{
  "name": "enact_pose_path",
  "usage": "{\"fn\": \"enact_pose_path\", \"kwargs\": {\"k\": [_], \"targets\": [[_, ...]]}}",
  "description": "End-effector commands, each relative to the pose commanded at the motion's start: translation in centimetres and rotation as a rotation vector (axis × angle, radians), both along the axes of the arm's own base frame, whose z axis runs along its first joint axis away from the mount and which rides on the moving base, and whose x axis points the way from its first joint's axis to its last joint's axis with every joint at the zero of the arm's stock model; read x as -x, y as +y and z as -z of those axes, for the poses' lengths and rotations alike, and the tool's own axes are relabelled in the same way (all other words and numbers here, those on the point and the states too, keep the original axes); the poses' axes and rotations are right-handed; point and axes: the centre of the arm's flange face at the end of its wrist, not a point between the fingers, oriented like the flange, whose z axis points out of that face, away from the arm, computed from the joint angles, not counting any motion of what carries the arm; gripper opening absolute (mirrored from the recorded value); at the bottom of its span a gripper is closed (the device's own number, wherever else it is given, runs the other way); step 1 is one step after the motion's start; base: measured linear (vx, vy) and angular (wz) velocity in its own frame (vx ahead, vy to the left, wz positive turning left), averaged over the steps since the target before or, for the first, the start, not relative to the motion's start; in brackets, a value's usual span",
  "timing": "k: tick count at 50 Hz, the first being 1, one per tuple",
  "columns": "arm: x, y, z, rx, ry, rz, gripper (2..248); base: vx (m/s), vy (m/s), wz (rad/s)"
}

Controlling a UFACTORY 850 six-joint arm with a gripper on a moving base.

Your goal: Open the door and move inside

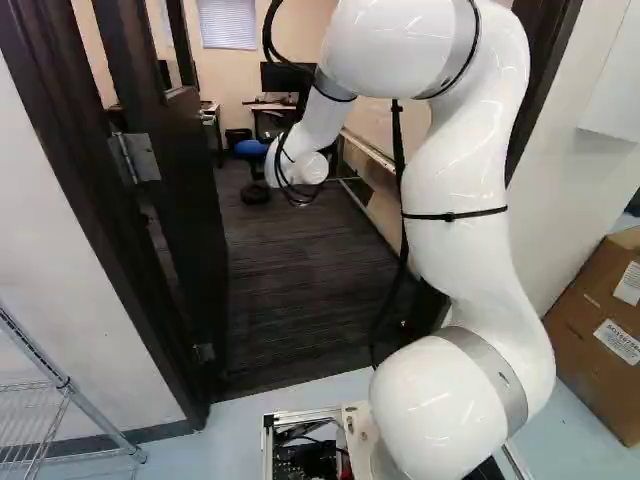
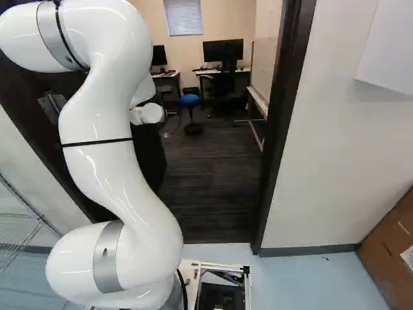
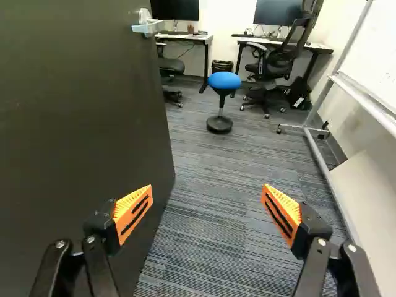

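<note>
At the left side of the doorway, as seen in the left base view, the dark door (image 1: 190, 220) is shown swung open into the room, hung on a metal hinge (image 1: 136, 158). Its handle (image 3: 148, 26) is seen in the wrist view near the far edge of the door, beyond the jaws. The jaws are held wide apart, their orange pads (image 3: 133, 213) angled inward, and dark striped carpet (image 3: 216, 204) is seen through the gap. One jaw is set in front of the door's face, but whether the two touch cannot be told.

From the base (image 1: 268, 450), stood on pale floor (image 2: 303, 284) just outside the threshold, the white arm (image 1: 455, 180) is raised and bent forward toward the doorway.

Ahead of the jaws, well into the room, a blue stool (image 3: 224, 80) is placed on the carpet. Behind it, monitors (image 3: 175, 9) are carried on a pale tabletop (image 3: 288, 44) and its neighbour, with an office chair (image 3: 278, 60) drawn up. A whiteboard (image 3: 374, 59) is mounted on a metal frame opposite the door. Outside, a cardboard box (image 1: 590, 340) and a wire rack (image 1: 60, 385) are set on either side of the doorway.
</note>
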Motion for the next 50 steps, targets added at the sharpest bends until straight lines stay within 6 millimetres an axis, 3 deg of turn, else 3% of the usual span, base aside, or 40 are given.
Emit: {"fn": "enact_pose_path", "kwargs": {"k": [50], "targets": [[3.2, -4.5, -0.4, 0.057, 0.011, -0.012, 247, 0.000, 0.000, 0.000]]}}
